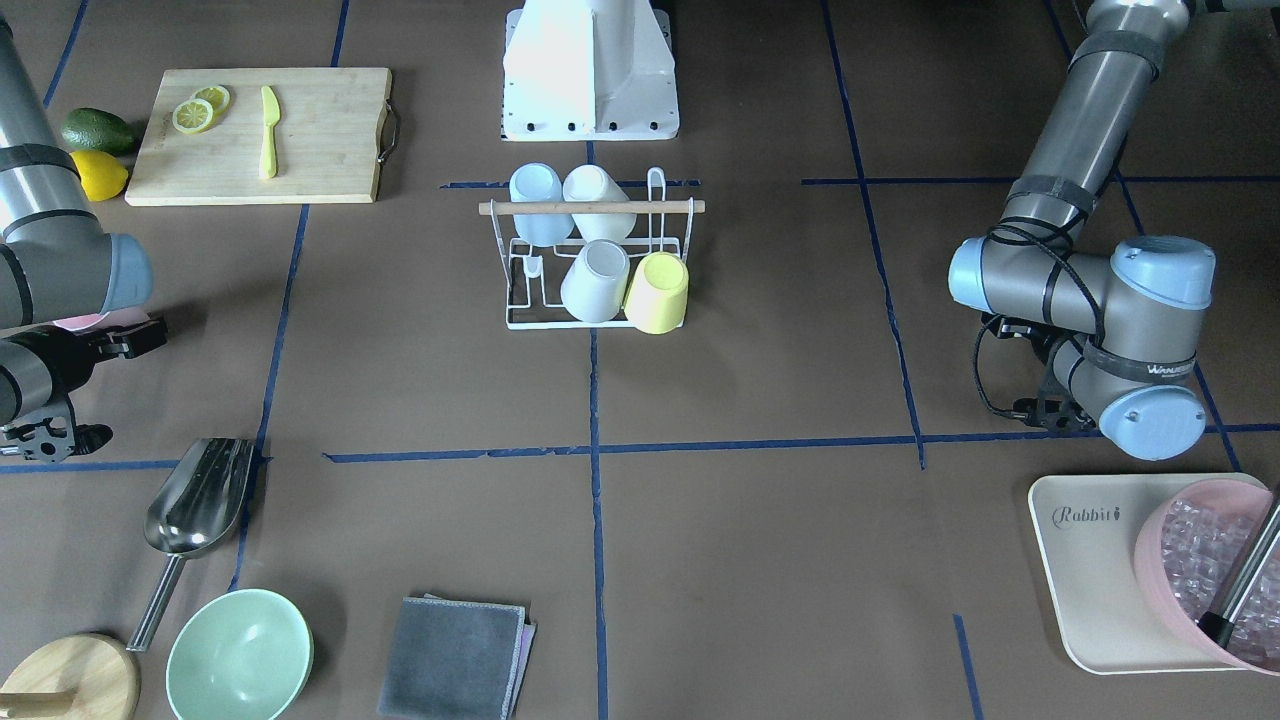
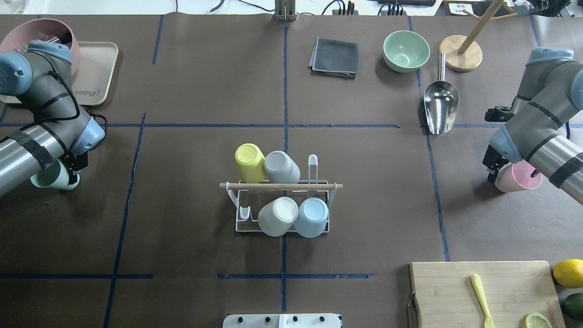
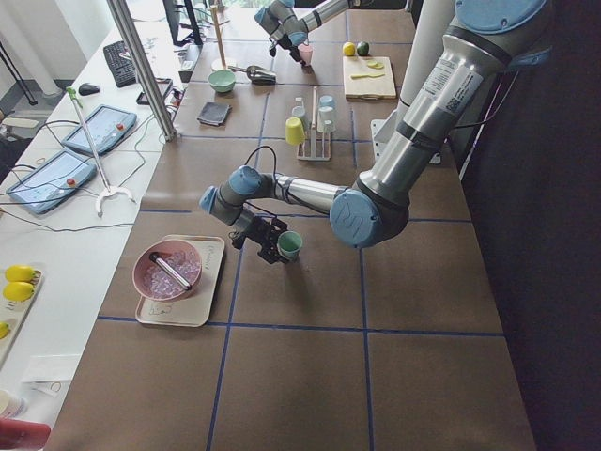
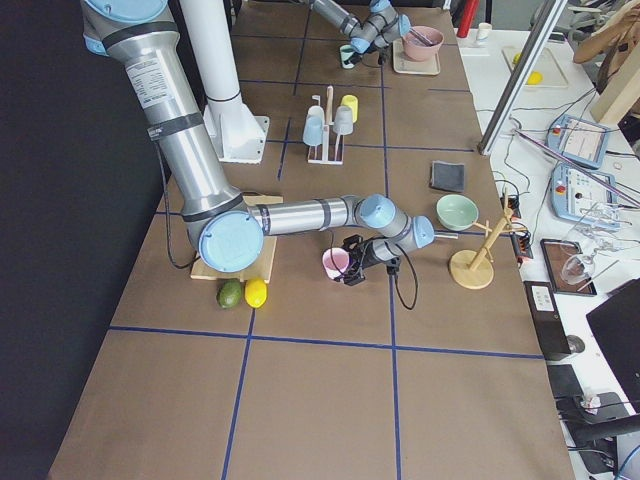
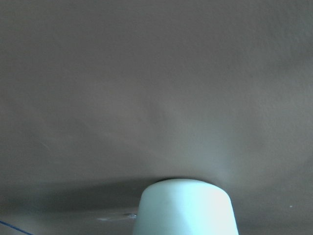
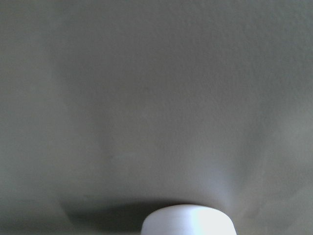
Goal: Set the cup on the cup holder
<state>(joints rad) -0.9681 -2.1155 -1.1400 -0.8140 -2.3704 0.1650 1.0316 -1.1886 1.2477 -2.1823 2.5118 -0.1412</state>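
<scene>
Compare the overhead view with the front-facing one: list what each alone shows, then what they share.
Overhead only: the green cup at the left tool; in front the arm hides it. Front-facing only: the second lemon slice. Both: the rack with four cups, the scoop, the green bowl, and the pink cup at the right tool.

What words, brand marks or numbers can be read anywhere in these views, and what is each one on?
"Rabbit", in script, on the beige tray; it appears upside down in the overhead view.
"WA...", on a black band around the left arm; the remaining letters are unclear.
Printed labels on the right arm and the left arm in the side views: too small to read.
No other text can be made out.
</scene>
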